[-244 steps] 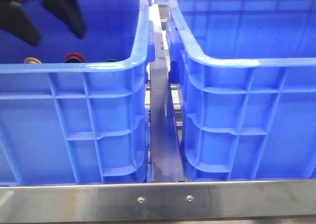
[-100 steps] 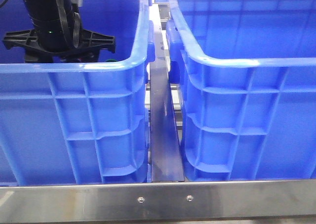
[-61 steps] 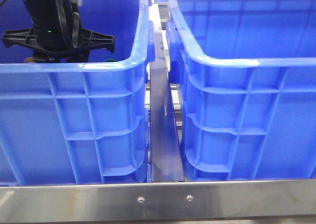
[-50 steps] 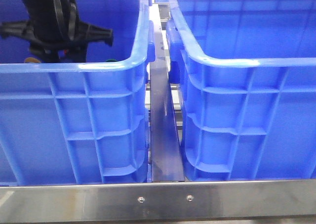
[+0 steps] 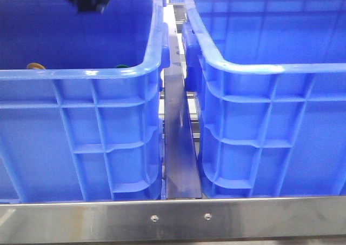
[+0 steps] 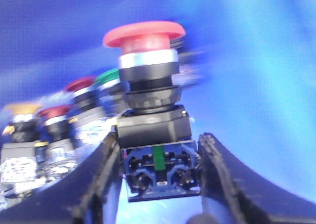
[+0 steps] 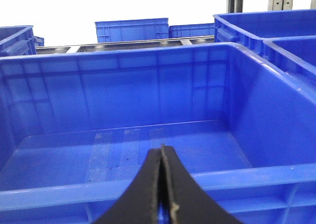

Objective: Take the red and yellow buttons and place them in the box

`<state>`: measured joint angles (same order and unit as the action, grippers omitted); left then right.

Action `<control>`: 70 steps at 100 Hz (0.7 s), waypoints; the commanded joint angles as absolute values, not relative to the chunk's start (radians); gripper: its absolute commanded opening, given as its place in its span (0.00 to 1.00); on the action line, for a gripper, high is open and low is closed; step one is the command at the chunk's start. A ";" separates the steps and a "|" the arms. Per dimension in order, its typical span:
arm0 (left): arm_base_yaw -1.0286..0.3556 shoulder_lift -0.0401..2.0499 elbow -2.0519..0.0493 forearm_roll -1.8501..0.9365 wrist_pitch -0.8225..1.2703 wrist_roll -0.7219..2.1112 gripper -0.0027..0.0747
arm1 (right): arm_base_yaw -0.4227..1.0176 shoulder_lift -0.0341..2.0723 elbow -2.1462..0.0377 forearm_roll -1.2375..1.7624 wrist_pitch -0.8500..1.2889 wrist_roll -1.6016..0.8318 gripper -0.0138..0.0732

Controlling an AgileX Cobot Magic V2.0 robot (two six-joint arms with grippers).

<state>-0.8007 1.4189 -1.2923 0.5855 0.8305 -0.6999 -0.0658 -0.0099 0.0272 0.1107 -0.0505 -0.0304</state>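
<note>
Lifting clear of the left crate (image 5: 81,126), the left hand (image 6: 158,184) has risen from deep among the buttons to the front view's top edge, and the red cap once beside the yellow button (image 5: 35,66) is gone from the floor. It now carries the red push-button (image 6: 148,90), its fingers (image 6: 94,179) closed on the switch body, so the first pick looks done. Next comes crossing two tall rims and the metal rail (image 5: 178,142) to the right crate (image 7: 128,150), which offers wide bare floor. The right hand (image 7: 162,184) hangs pressed together, holding nothing.
</note>
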 commanded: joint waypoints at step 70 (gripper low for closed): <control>-1.273 1.295 -1.311 0.619 0.717 -0.544 0.01 | -0.062 -0.034 -0.007 0.100 -0.191 -0.029 0.08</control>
